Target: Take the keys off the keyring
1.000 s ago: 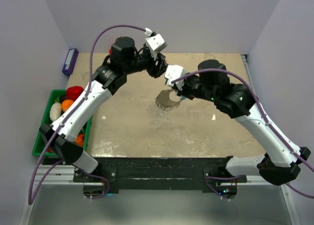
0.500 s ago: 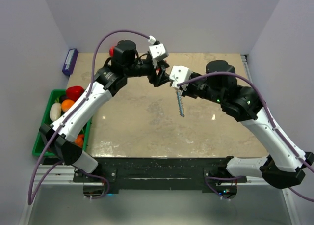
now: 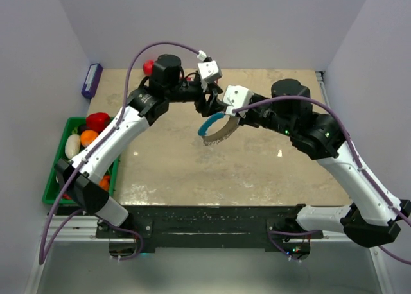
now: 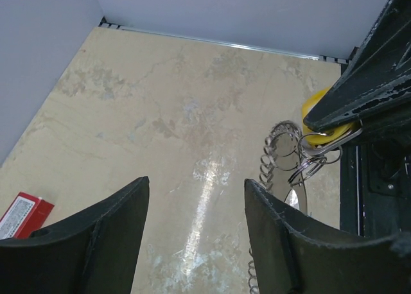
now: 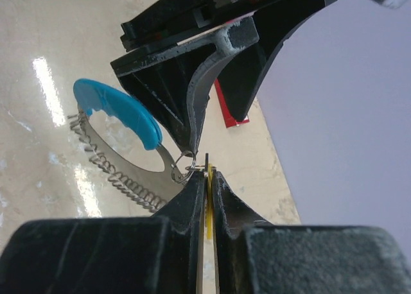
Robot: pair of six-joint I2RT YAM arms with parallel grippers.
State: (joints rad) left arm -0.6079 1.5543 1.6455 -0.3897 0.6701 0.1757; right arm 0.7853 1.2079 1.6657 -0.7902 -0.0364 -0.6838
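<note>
Beside table [image 3: 192, 172], green bin [image 3: 47, 192] of fruit [image 3: 88, 137]

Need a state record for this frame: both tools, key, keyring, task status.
left tool: open, nothing between its fingers, close by the right tool
right tool: shut on the key, raised above the table
key: yellow, clamped edge-on, joined to the keyring through small rings
keyring: dangles from the right tool, blue segment along one side
task status: key not yet off the keyring
</note>
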